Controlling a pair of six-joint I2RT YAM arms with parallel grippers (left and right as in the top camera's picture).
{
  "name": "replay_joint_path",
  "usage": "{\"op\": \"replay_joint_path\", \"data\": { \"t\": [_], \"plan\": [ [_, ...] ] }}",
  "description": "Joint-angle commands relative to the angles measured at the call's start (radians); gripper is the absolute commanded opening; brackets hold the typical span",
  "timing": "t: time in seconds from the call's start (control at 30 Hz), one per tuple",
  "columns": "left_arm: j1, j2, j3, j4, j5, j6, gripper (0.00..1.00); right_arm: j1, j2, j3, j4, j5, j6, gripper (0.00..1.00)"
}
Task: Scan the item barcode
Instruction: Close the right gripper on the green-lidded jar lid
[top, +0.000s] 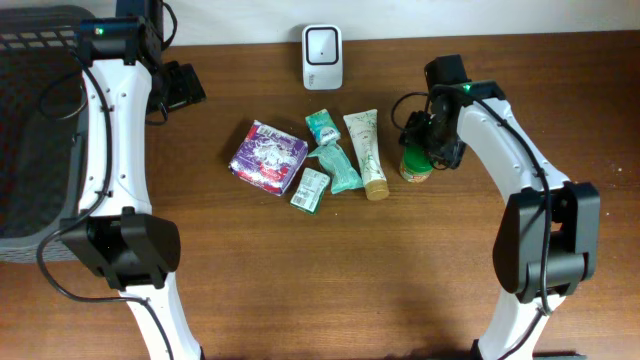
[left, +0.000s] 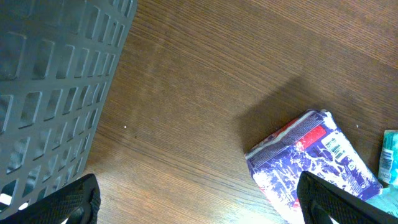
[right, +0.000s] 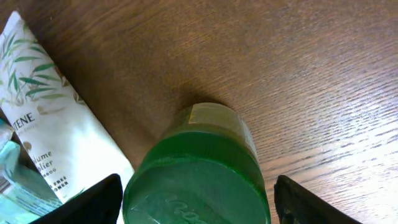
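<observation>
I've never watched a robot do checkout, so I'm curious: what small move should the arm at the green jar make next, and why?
Probably close the right gripper on the green jar. Its fingers stand on either side of it with only slim gaps, so a squeeze should secure the jar for lifting toward the white scanner.

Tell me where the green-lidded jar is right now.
In the overhead view the green-lidded jar stands right of centre, just right of the cream tube, under the right gripper; the right wrist view shows it between the open jaws.
</observation>
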Motion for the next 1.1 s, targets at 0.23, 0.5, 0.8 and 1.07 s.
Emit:
{"op": "replay_joint_path", "data": {
  "t": [0.23,0.5,0.8,1.07],
  "plan": [
    [0.003,0.013,-0.007,-0.001,0.0,-0.013,0.99,0.005,-0.004,-0.081,0.044,-0.074,0.077,0.72],
    [0.003,0.013,-0.007,-0.002,0.0,-0.013,0.99,-0.002,-0.005,0.001,-0.006,-0.133,-0.533,0.64],
    [0.003,0.013,-0.007,-0.001,0.0,-0.013,0.99,-0.003,-0.005,0.001,-0.05,-0.119,-0.906,0.64],
    [0.003,0.013,-0.007,-0.001,0.0,-0.013,0.99,-0.002,-0.004,-0.017,-0.037,-0.12,-0.846,0.7]
  ]
}}
